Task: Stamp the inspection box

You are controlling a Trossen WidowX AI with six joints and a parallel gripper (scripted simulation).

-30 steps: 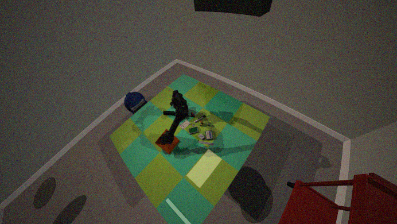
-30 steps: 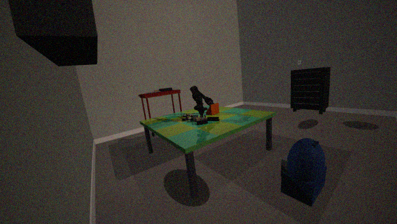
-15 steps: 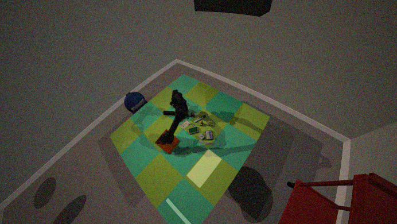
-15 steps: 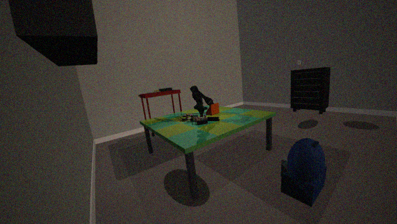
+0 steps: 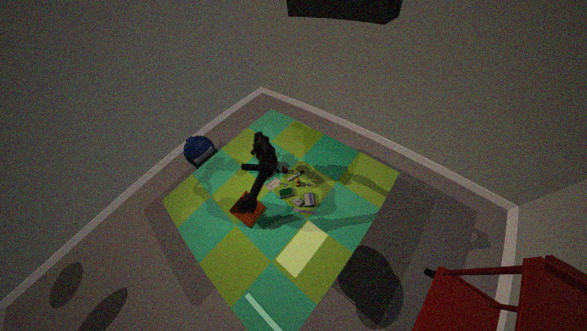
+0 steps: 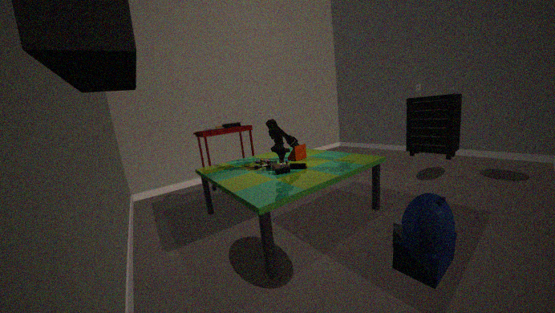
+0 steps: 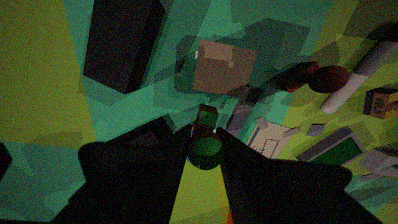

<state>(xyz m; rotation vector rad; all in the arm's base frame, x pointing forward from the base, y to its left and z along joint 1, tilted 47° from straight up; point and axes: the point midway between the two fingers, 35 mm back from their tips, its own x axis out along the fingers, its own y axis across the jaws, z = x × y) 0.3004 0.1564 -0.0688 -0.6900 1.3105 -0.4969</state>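
My gripper (image 7: pixel 203 129) (image 6: pixel 281 159) is shut on a stamp with a round green knob (image 7: pixel 206 150). The stamp's dark body with a green patch shows beyond the fingertips; its lettering is unreadable and its printing face is hidden. The gripper is low over the bench, left of the card in the wrist view. The white card (image 7: pixel 262 135) (image 5: pixel 273 183) lies flat, with an outlined box; I cannot make out a print. A grey case with a green surface (image 7: pixel 340 151) (image 5: pixel 286 193), seemingly the ink pad, lies right of the card. A red-knobbed stamp (image 7: pixel 328 79) lies at upper right.
A long black block (image 7: pixel 120 47) (image 5: pixel 250 166) and a brownish box (image 7: pixel 225 70) stand beyond the gripper in the wrist view. A pale tube (image 7: pixel 357 82) and a small orange box (image 7: pixel 382 103) are at right. An orange panel (image 6: pixel 297 152) is by the arm's base.
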